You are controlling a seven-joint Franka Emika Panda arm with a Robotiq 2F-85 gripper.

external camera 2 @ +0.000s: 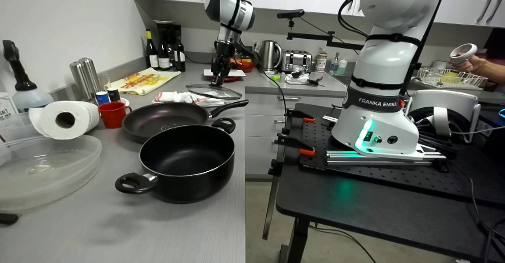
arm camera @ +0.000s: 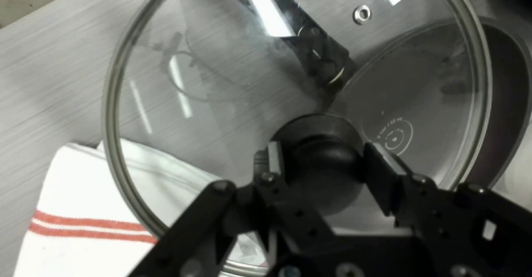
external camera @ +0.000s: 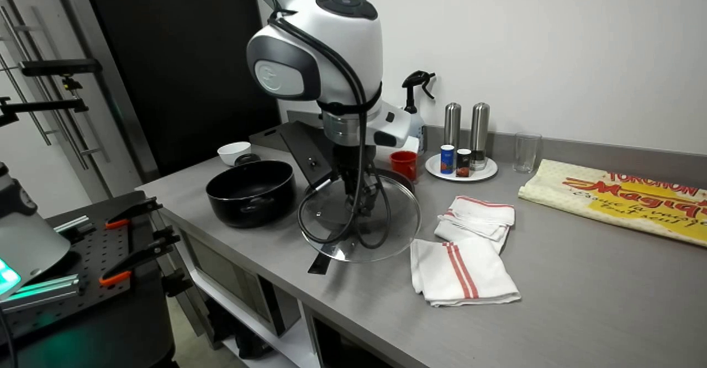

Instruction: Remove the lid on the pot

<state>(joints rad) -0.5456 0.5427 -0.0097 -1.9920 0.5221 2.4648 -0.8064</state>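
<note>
My gripper (arm camera: 326, 164): clamped on the knob (arm camera: 326, 154), a finger each side; the wrist view alone shows this plainly, as cables (external camera: 362, 147) cross my grip in an exterior view.
Lid (arm camera: 232, 115): off the pot (external camera 2: 193, 186), held by me over the handle (external camera: 319, 264) of the frying pan (external camera 2: 167, 117).
Pot: uncovered on the counter (external camera: 580, 313), in both exterior views.
Person's hand (external camera 2: 475, 63): on a white controller (external camera 2: 457, 60), in an exterior view alone.
</note>
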